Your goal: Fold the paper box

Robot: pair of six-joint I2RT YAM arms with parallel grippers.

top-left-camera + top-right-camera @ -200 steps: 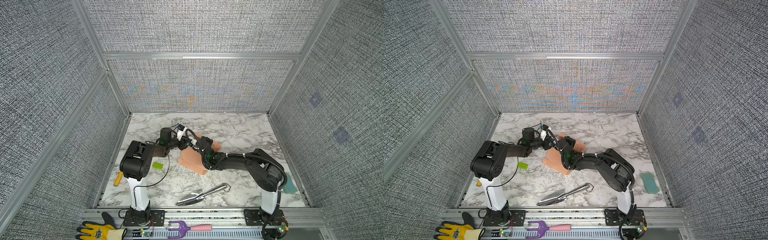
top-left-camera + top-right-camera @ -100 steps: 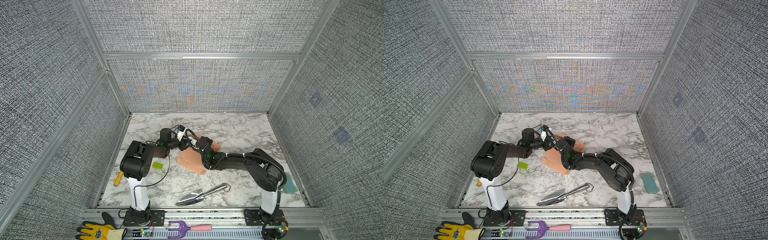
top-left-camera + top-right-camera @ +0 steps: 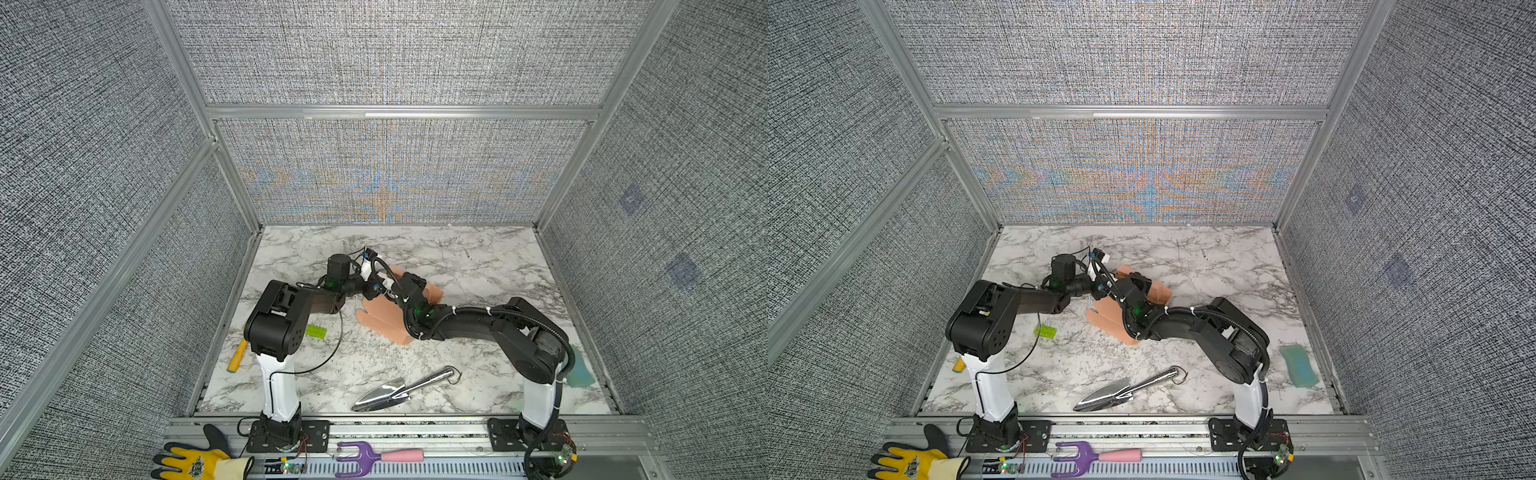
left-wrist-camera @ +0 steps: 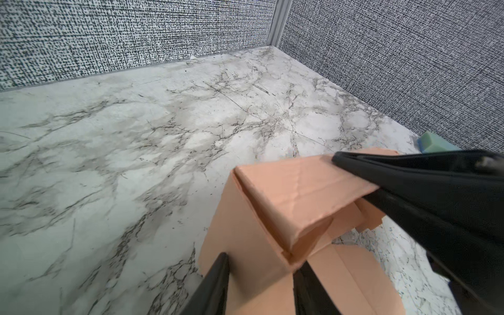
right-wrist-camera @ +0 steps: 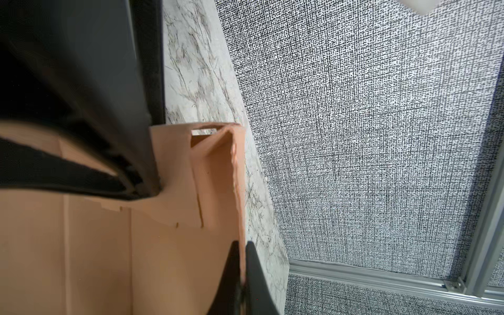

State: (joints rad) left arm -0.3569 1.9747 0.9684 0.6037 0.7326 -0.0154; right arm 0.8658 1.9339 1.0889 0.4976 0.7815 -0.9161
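The salmon-pink paper box (image 3: 384,318) (image 3: 1111,318) lies partly folded at mid table, and both arms meet over its far end. My right gripper (image 5: 241,245) is shut on the thin upper edge of a raised side wall of the paper box (image 5: 169,245). In the left wrist view its black fingers (image 4: 395,174) pinch the folded-over wall. My left gripper (image 4: 261,263) has its fingers apart on either side of the end panel of the paper box (image 4: 259,231). I cannot tell whether they press it.
A small green brick (image 3: 316,331) lies left of the box, and an orange-handled tool (image 3: 236,357) lies by the left wall. A metal trowel (image 3: 399,388) is near the front. A teal sponge (image 3: 1300,365) sits by the right wall. A glove (image 3: 195,463) and a purple fork (image 3: 365,457) lie on the front rail.
My left gripper's jaws have narrowed a little round the box. Both arms and the box stay almost where they were.
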